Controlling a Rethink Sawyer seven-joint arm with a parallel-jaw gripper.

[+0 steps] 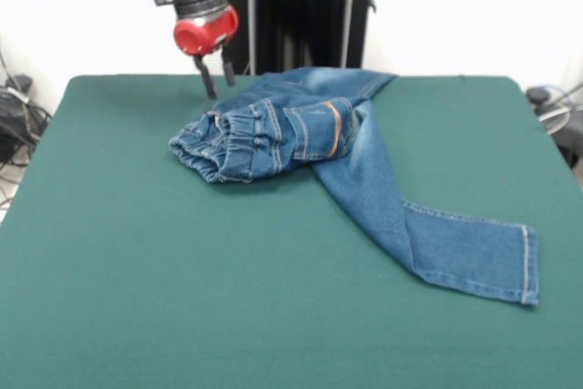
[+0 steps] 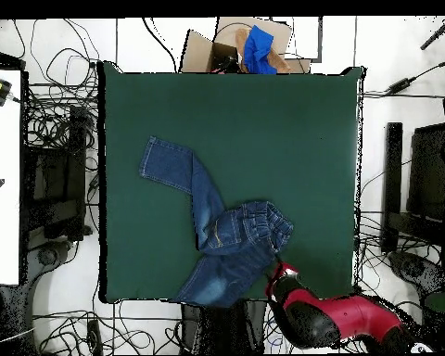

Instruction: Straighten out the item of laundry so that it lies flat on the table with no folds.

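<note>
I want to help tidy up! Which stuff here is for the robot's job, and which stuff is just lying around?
For the job:
- the jeans, still bunched up and folded over
- the green table they lie on
- the gripper, open, hanging beside the waistband

Just lying about:
- the cardboard box past the table's edge
- the blue thing at the box
- the cables on the floor

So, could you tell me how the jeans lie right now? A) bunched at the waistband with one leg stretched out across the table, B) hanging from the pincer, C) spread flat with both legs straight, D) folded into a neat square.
A: the jeans are crumpled at the elastic waistband, one leg runs out over the table, and the pincer hangs beside them, open and holding nothing.
</note>
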